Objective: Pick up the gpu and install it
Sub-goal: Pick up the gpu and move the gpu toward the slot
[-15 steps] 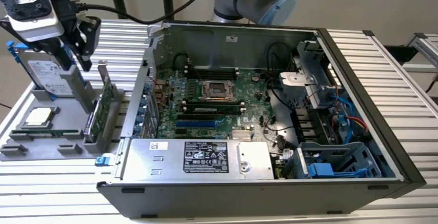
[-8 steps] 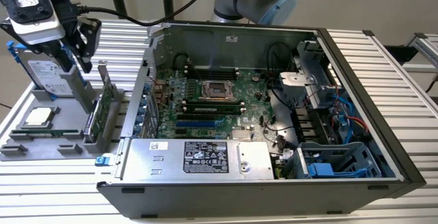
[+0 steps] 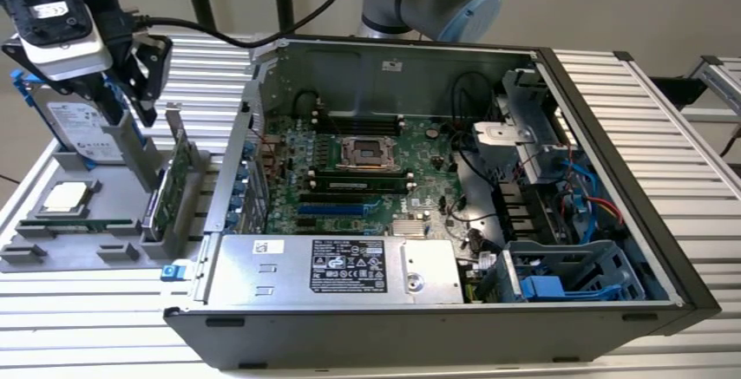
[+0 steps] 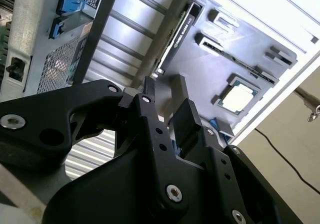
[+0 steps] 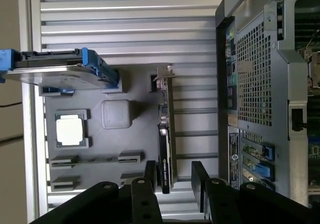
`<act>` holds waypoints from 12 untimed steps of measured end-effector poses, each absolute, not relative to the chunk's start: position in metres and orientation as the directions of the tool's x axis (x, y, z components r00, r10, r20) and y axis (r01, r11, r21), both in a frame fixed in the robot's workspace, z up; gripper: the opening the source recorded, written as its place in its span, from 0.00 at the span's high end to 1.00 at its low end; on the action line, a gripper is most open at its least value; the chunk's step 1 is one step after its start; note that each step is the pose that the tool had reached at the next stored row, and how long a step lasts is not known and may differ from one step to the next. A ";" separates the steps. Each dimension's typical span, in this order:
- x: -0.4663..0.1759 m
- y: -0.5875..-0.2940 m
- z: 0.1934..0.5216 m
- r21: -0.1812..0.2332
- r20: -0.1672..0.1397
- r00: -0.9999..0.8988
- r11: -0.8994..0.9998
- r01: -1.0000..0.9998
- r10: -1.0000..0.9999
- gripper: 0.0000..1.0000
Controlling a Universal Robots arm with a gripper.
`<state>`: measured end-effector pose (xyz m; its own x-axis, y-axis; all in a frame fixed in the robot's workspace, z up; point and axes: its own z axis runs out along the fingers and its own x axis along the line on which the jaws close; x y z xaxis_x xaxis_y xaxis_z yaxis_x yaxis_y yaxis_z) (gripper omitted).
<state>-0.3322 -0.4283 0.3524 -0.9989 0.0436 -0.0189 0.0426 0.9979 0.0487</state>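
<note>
Evidently the black two-fingered gripper (image 3: 134,110) hovers spread and empty at the exterior view's upper left, above the flat green gpu card (image 3: 172,190). The card stands on edge in a slot of the grey moulded tray (image 3: 75,240), probably so its top edge offers a grip.

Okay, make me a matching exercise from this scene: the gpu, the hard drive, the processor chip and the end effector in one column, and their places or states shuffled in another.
Column one:
1. gpu
2. hard drive
3. processor chip
4. end effector

Column two:
A. lying flat in the gray tray
B. open, above the tray
C. standing on edge in the tray, on the side nearest the computer case
D. upright in the tray, with blue clips

Pairs: 1-C, 2-D, 3-A, 4-B
</note>
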 end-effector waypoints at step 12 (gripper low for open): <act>-0.332 -0.429 0.347 0.049 -0.019 -0.999 0.998 0.040 0.041 0.00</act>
<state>-0.3322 -0.4286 0.3469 -0.9990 0.0413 -0.0188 0.0404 0.9980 0.0488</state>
